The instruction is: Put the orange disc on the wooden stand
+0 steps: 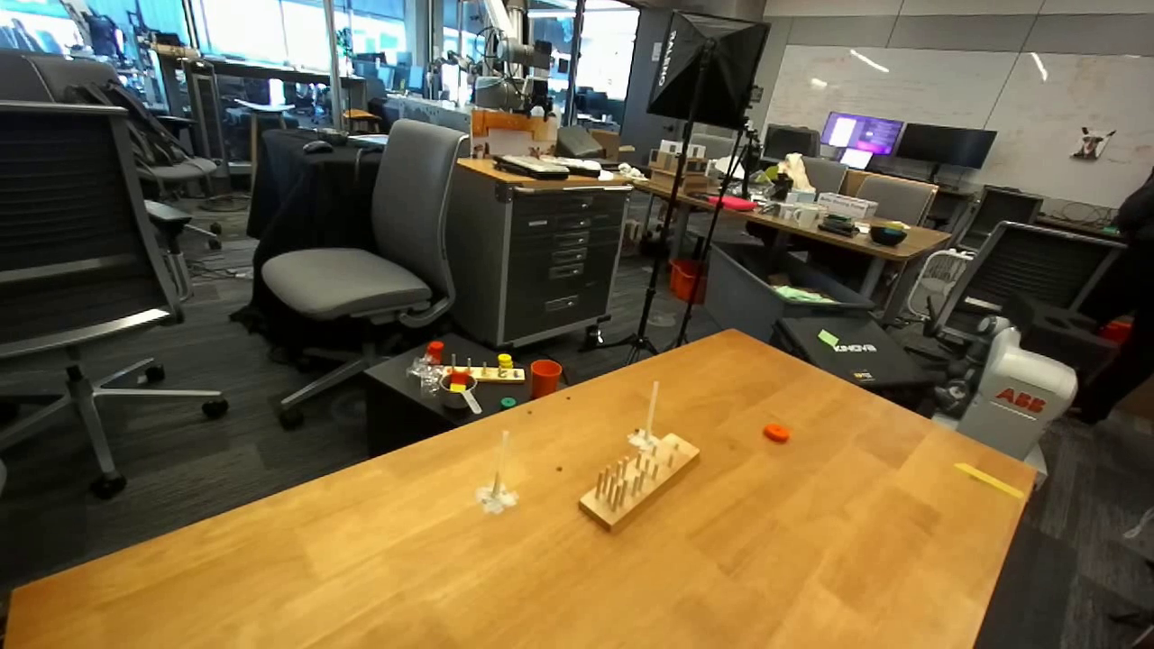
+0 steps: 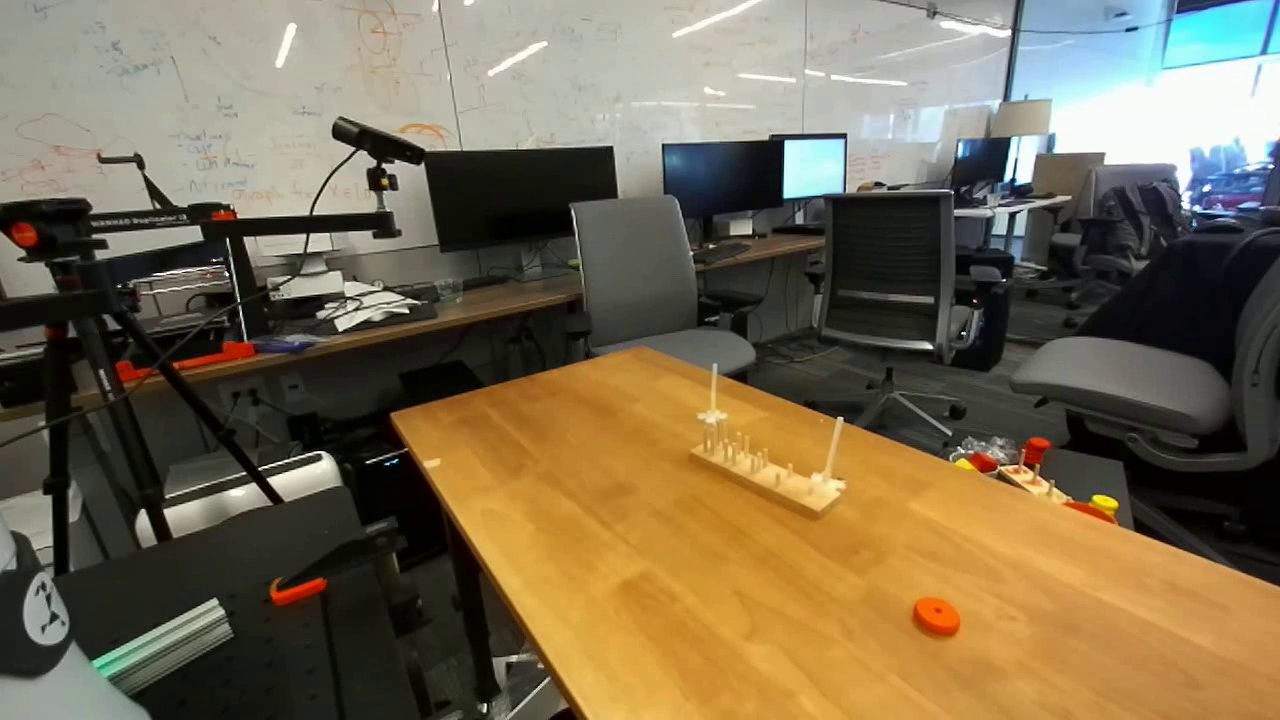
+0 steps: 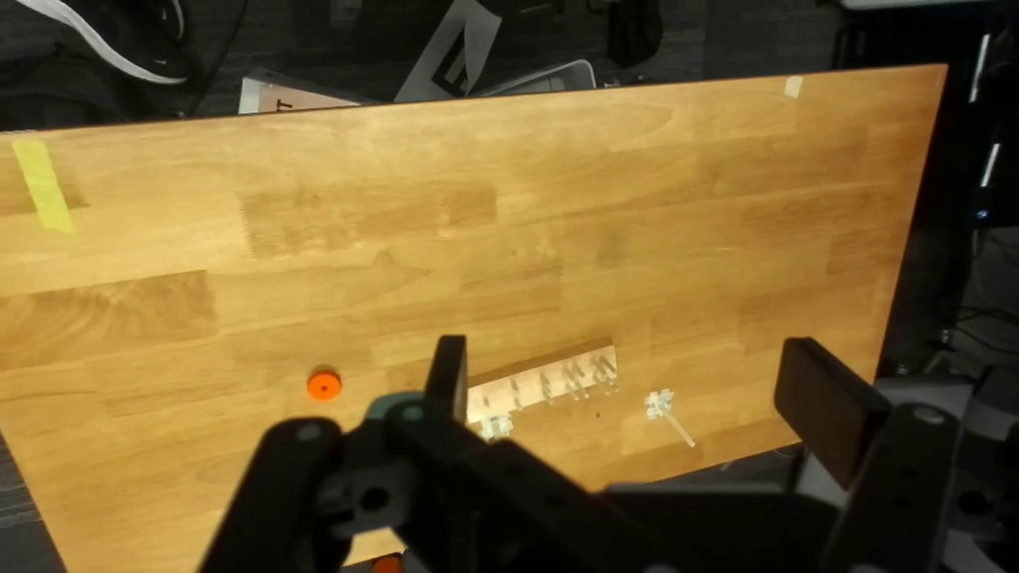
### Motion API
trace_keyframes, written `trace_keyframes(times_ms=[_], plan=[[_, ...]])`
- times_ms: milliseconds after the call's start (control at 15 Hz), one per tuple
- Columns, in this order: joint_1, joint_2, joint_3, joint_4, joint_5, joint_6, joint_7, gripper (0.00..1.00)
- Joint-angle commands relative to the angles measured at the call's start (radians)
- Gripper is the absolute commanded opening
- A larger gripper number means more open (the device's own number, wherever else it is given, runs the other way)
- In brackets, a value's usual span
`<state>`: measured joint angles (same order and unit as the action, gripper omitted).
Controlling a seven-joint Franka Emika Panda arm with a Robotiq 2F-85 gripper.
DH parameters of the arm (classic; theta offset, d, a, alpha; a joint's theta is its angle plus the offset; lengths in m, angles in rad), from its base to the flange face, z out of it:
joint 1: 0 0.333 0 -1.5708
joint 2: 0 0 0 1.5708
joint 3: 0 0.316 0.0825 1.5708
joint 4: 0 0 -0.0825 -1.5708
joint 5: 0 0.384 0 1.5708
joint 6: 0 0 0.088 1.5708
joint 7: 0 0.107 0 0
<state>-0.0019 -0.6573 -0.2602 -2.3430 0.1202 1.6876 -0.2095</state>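
The orange disc [image 1: 776, 434] lies flat on the wooden table, apart from the stand; it also shows in an exterior view [image 2: 930, 620] and in the wrist view [image 3: 324, 393]. The wooden stand [image 1: 620, 507] is a light, long board with several short upright pegs; it also shows in an exterior view [image 2: 790, 492] and in the wrist view [image 3: 532, 383]. No disc shows on its pegs. My gripper [image 3: 637, 388] is open and empty, high above the table, its left finger hiding one stand end. The disc is left of the fingers. The gripper is out of both exterior views.
A thin upright rod [image 1: 651, 410] on a whitish base stands close beside the stand's end. Another rod [image 1: 501, 464] stands farther off. Yellow tape [image 1: 989, 480] marks the table near an edge. A low black side table [image 1: 410, 419] holds toys, including an orange cup [image 1: 544, 379].
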Motion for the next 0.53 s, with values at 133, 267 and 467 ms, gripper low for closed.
trace_keyframes(times_ms=[133,267,467], plan=[[-0.027,0.287,0.021,0.083,0.009,0.219,0.001,1.00],[-0.031,0.411,0.020,0.129,0.012,0.315,0.016,1.00],[-0.017,0.606,-0.016,0.220,0.008,0.417,0.066,1.00]])
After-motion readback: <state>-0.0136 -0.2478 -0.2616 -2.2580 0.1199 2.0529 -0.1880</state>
